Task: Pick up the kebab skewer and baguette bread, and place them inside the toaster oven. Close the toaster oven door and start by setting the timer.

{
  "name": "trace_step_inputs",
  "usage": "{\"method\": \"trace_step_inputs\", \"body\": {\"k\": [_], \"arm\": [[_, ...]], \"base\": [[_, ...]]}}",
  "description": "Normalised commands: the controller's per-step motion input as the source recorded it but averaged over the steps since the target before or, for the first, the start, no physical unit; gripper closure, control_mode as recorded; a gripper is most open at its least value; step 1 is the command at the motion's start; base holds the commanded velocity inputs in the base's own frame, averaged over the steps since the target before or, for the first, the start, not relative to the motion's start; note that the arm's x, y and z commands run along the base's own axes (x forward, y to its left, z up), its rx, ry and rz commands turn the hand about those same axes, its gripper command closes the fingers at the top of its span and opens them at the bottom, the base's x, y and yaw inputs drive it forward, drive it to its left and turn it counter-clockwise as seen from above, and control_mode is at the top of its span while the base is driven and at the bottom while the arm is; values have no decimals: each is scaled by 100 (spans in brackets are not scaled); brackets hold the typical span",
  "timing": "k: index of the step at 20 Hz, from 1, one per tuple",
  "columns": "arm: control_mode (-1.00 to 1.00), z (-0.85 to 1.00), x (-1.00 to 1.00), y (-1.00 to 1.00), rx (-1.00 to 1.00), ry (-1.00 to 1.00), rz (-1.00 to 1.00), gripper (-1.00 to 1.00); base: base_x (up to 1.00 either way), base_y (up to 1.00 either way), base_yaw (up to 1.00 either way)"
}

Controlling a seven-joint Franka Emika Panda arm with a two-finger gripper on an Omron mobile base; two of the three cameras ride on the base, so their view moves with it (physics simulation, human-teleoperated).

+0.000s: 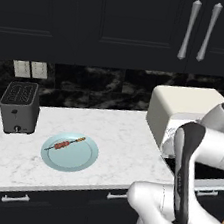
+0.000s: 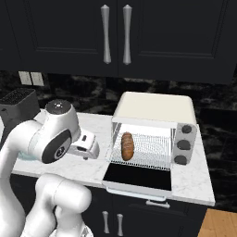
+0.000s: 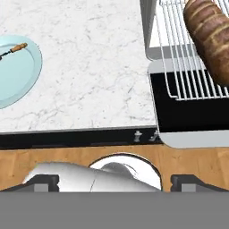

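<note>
The kebab skewer [image 1: 68,144] lies on a pale blue plate [image 1: 84,160] left of centre on the counter; the hand view shows its handle [image 3: 13,49] on that plate [image 3: 18,76]. The baguette bread [image 2: 127,146] rests on the wire rack [image 3: 179,67] inside the cream toaster oven [image 2: 152,109]. The toaster oven door [image 2: 139,178] hangs open, folded down flat over the counter edge. My gripper [image 3: 116,181] is open and holds nothing. It hovers above the counter between the plate and the oven, just left of the rack.
A dark slot toaster [image 1: 19,107] stands at the far left of the white marble counter [image 1: 121,135]. Grey knobs [image 2: 184,144] sit on the oven's right side. Dark cabinets hang above, and wooden floor lies below the counter front.
</note>
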Motion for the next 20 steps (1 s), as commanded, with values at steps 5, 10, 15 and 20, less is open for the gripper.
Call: {"method": "trace_step_inputs", "body": {"k": [5,10,15,20], "arm": [[-100,12,31,100,0,-9,-31,-100],[-100,0,51,67,0,0,-13,-100],[-100,0,46,57,0,0,4,-100],[-100,-1,27,25,-6,0,27,-100]], "base": [[0,0,0],[0,0,0],[0,0,0],[0,0,0]]}}
